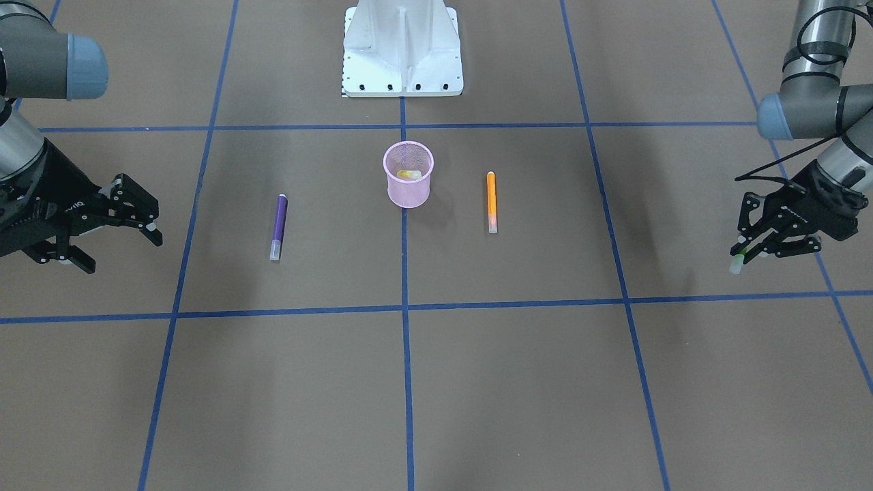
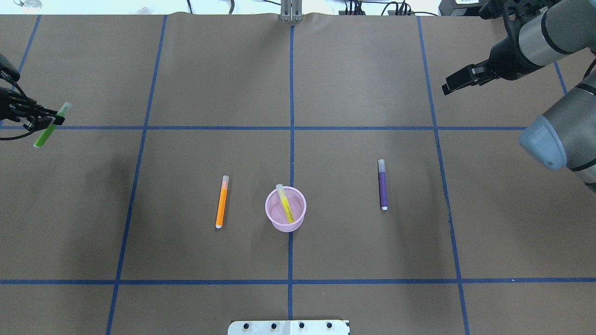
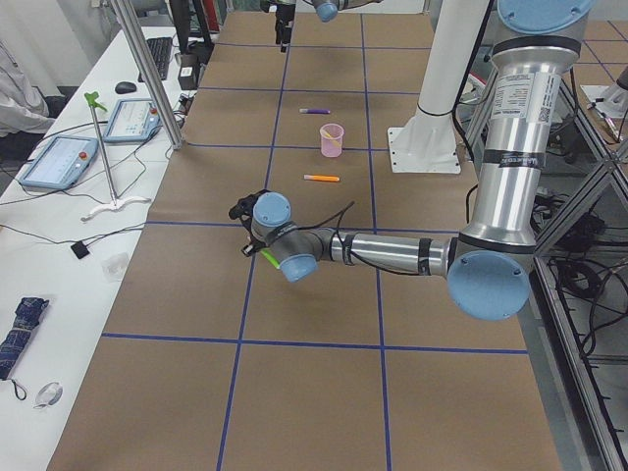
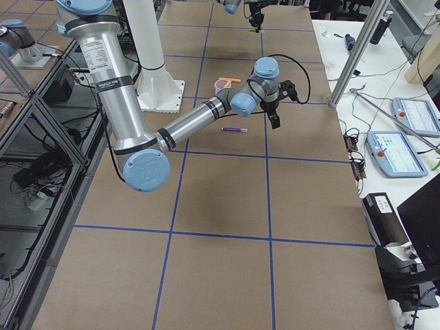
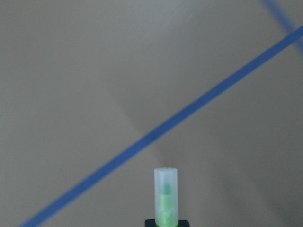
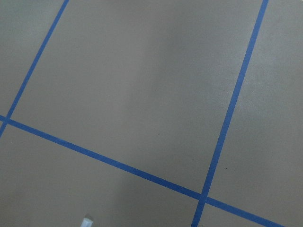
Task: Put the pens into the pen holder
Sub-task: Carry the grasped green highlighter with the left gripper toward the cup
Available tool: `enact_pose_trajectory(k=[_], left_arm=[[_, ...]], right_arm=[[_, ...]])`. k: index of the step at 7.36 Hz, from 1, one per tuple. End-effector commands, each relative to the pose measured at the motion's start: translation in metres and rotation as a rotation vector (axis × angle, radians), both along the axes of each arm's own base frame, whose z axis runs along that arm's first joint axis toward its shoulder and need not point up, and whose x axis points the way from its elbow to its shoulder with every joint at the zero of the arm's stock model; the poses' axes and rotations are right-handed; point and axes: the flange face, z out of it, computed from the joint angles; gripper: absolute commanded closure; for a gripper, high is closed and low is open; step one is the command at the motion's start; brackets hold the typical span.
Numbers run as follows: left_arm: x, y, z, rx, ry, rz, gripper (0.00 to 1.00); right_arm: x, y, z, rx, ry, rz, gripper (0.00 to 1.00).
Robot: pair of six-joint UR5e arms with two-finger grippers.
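at the far left of the overhead view the left end effector (image 2: 55,122) hangs above the counter (image 2: 372,251), pinching the green pen (image 2: 52,125) near its middle, with the pen tilted. it is well apart from the pen holder (image 2: 298,222), which stands at centre with the yellow pen (image 2: 285,204) leaning inside. the orange pen (image 2: 221,202) lies flat between the two. right of the holder lies the purple pen (image 2: 382,184). at the upper right the right end effector (image 2: 448,87) is empty, and its fingers look spread wide in the front-facing view.

the tilted pen may catch the rim or the leaning yellow pen instead of dropping in. the mesh cup looks light, so a push from the side could tip it. a low approach could also roll the orange pen away.

the counter is covered in brown paper with a grid of blue tape lines, and the white robot base (image 2: 288,327) sits at the bottom edge. in the side views, white benches (image 3: 39,255) carry tablet-like controllers (image 3: 61,162) and cables.
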Motion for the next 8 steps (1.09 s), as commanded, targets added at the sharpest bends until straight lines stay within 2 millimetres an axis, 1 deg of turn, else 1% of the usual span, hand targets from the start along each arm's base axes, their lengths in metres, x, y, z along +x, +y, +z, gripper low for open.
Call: enact_pose_trajectory(k=[1,2,3,4,5,6,7,8], left_arm=[[0.023,0.008,-0.073,0.164,0.222,-0.001,1.00],[0.044,0.012,-0.104,0.225,0.311,-0.017,1.00],[0.094,0.031,-0.147,0.268,0.424,-0.043,1.00],[0.152,0.054,-0.191,0.277,0.543,-0.084,1.00],[0.201,0.079,-0.223,0.285,0.629,-0.113,1.00],[0.236,0.099,-0.250,0.286,0.684,-0.134,1.00],[0.271,0.122,-0.269,0.280,0.721,-0.120,1.00],[0.293,0.143,-0.279,0.269,0.741,-0.113,0.97]], right_arm=[[0.000,0.000,-0.001,0.004,0.002,0.004,0.00],[0.001,0.000,-0.001,0.003,0.002,0.006,0.00],[0.001,0.000,-0.001,0.002,0.001,0.007,0.00],[0.001,0.000,-0.001,0.003,0.002,0.008,0.00],[0.001,0.000,-0.001,0.003,0.002,0.008,0.00],[0.001,-0.001,-0.001,0.004,0.003,0.011,0.00],[0.001,-0.001,-0.002,0.006,0.004,0.013,0.00],[0.001,-0.001,-0.002,0.007,0.007,0.016,0.00]])
